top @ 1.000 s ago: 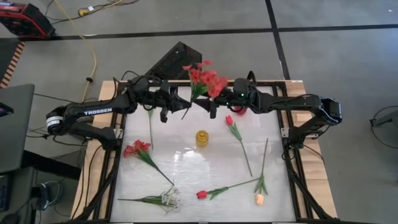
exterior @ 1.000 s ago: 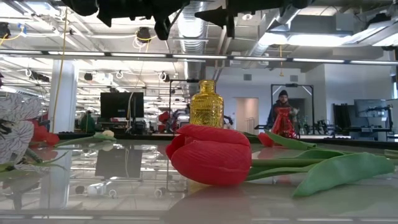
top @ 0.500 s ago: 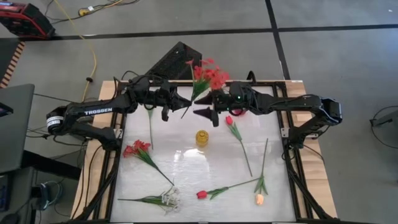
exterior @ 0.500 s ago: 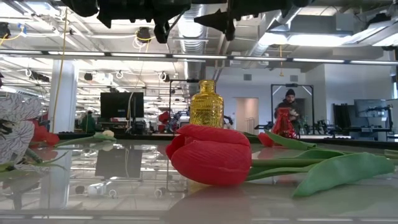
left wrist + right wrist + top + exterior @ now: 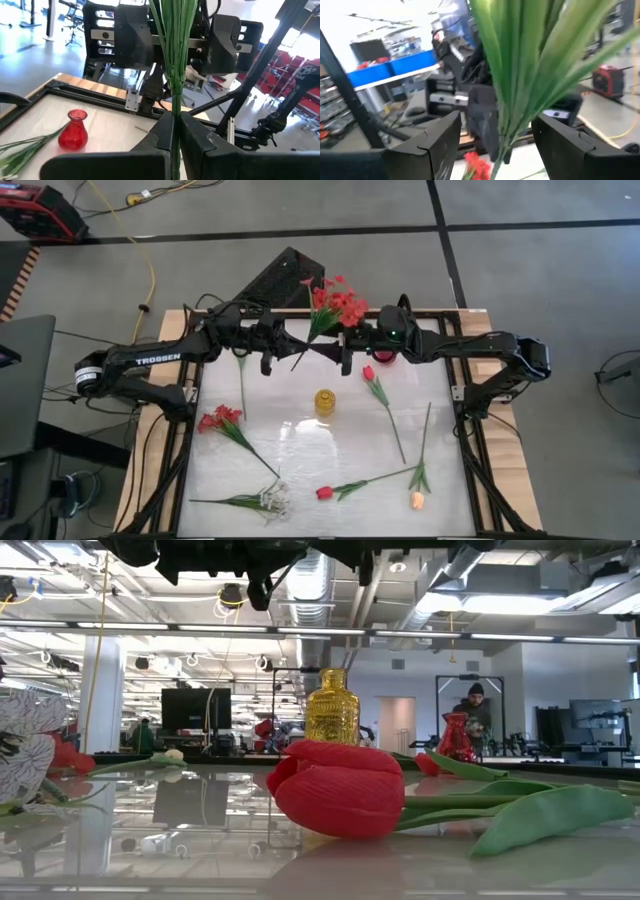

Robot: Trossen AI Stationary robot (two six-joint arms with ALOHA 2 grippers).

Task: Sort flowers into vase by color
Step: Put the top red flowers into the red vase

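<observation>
Left hand (image 5: 172,131) clamped on red flower bunch (image 5: 335,305) stems, mid-air.

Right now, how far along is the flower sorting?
Nothing sorted: the yellow vase and red vase stand empty. In hand: the left gripper clamps a red cluster flower, the right gripper open around its stem. Left: the tulips, white spray and others on the table.

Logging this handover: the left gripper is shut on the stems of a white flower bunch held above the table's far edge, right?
Not white. The high view shows the flower bunch has red blooms. The rest holds: the left gripper is shut on its stems, above the table's far edge.
</observation>
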